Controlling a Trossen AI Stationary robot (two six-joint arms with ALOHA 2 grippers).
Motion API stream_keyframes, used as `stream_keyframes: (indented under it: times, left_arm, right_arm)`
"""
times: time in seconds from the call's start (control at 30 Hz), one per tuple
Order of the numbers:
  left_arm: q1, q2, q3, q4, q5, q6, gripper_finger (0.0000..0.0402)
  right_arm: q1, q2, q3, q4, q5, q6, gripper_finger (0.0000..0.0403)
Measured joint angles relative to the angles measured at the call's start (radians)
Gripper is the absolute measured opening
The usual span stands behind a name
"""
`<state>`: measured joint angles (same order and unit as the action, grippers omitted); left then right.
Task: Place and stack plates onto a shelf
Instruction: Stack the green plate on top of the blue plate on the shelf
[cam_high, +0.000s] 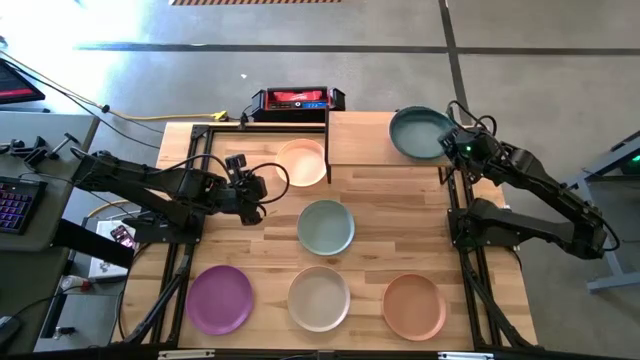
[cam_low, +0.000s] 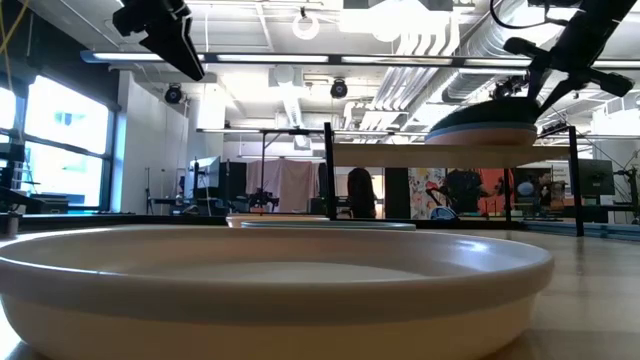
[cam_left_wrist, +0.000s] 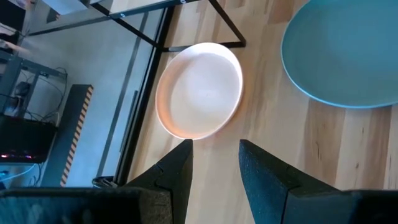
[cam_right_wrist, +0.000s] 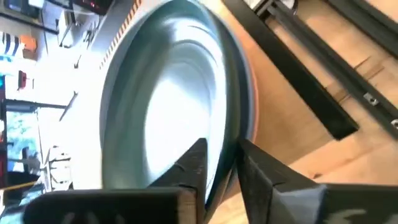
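Observation:
The shelf (cam_high: 365, 138), a light-wood board on black legs, stands at the table's far edge. A dark blue-grey plate (cam_high: 418, 133) lies at its right end on top of a paler plate (cam_low: 482, 136). My right gripper (cam_high: 452, 146) is shut on that top plate's rim. My left gripper (cam_high: 270, 182) hangs open above the table, just left of a pink plate (cam_high: 303, 162) that rests flat beside the shelf. Flat on the table lie the pale teal plate (cam_high: 326, 227), purple plate (cam_high: 219, 298), off-white plate (cam_high: 319, 298) and peach plate (cam_high: 414, 306). My right gripper pinches the blue-grey plate's rim on its right side (cam_right_wrist: 227, 134), one finger (cam_right_wrist: 189, 168) inside the bowl and one (cam_right_wrist: 267, 177) outside. The fingers come from the table's right, slanting down. The plate lies tilted on the plate beneath it (cam_right_wrist: 254, 124).
The shelf's left half (cam_high: 355, 135) is bare wood. A red and black device (cam_high: 296, 100) sits behind the table's far edge. Black frame rails (cam_high: 205, 135) run along the table's left and right sides. Bare tabletop lies between the pink and purple plates.

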<state>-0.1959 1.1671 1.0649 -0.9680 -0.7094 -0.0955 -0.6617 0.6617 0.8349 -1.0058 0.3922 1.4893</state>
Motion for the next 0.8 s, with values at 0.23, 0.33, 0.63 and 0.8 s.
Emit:
stream_keyframes:
  times: [0.23, 0.33, 0.63, 0.8]
  left_arm:
    - [0.009, 0.0, 0.0, 0.0, 0.001, 0.003, 0.0117]
    - [0.022, 0.0, 0.0, 0.001, 0.001, 0.003, 0.0117]
    - [0.033, 0.0, 0.0, 0.002, 0.002, 0.002, 0.0117]
    - [0.033, 0.0, 0.0, 0.002, 0.003, 0.002, 0.0117]
  right_arm:
    - [0.0, 0.0, 0.0, 0.001, 0.03, -0.006, 0.0087]
    - [0.0, -0.002, 0.0, 0.001, 0.019, -0.013, 0.0087]
    - [0.0, -0.041, 0.046, -0.024, -0.022, -0.107, 0.0087]
    - [0.0, -0.042, 0.064, -0.072, -0.032, -0.129, 0.0087]
